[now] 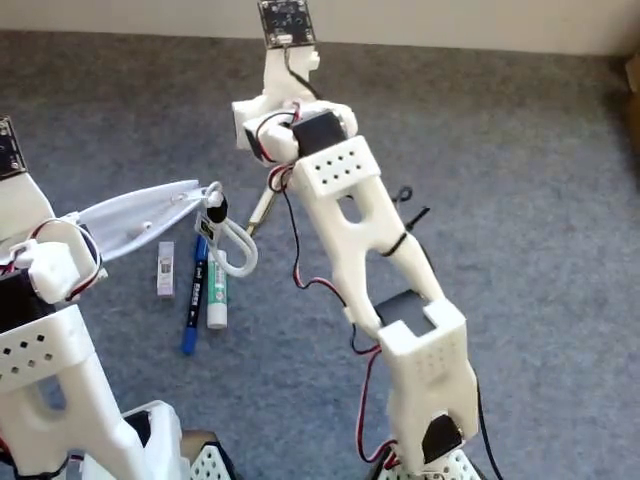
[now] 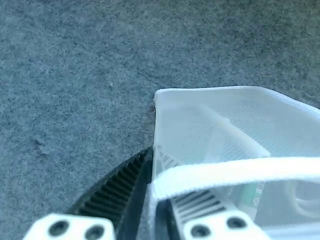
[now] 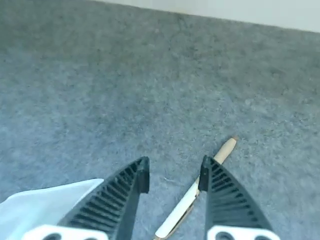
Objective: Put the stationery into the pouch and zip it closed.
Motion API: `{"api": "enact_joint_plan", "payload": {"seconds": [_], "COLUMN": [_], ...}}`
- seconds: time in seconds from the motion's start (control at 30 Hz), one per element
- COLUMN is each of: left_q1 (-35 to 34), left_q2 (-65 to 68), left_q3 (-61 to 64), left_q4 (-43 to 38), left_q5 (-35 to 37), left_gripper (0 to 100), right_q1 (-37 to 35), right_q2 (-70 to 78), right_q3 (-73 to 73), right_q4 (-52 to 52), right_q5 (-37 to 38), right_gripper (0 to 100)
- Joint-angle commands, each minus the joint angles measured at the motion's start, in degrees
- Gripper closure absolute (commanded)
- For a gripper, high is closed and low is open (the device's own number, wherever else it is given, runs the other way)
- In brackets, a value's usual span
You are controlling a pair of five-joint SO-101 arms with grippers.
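Note:
My left gripper (image 2: 154,186) is shut on one end of the white mesh pouch (image 1: 140,218), which it holds lifted off the carpet. The pouch's zipper pull and white loop strap (image 1: 236,250) hang at the far end. In the left wrist view the pouch (image 2: 215,130) stretches away from the fingers. My right gripper (image 3: 172,181) is open above a cream pencil (image 3: 185,206) that lies on the carpet between its fingers; the pencil (image 1: 262,210) is just beyond the pouch's tip. A small white eraser (image 1: 165,268), a blue pen (image 1: 192,300) and a green-and-white marker (image 1: 216,290) lie under the pouch.
Grey carpet (image 1: 520,180) covers the floor, with open room to the right and far left. A black cable tie sticks out from the right arm. A pale wall (image 1: 450,20) borders the far edge.

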Motion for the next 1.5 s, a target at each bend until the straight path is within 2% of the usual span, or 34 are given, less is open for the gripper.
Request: {"api": "enact_joint_plan", "payload": {"seconds": [0.0, 0.7, 1.17, 1.4, 1.47], "left_q1": [-1.10, -1.10, -1.10, -1.10, -1.10], "left_q2": [1.10, 1.10, 1.10, 1.10, 1.10], "left_q3": [0.66, 0.66, 0.66, 0.66, 0.66], "left_q4": [-0.70, -0.70, -0.70, -0.70, -0.70], "left_q5": [0.35, 0.35, 0.35, 0.35, 0.35], "left_gripper": [99, 99, 99, 99, 99], "right_q1": [0.75, 3.30, 4.09, 4.35, 4.44], "right_q2": [1.36, 28.18, 35.82, 36.62, 36.62], "right_q3": [-6.11, -28.18, -29.32, -29.32, -29.32], "right_q4": [0.22, -0.04, -0.04, -0.84, -1.45], "right_q5": [-0.62, -0.18, -0.18, -0.18, -0.18], "right_gripper": [84.0, 84.0, 84.0, 95.4, 96.1]}}
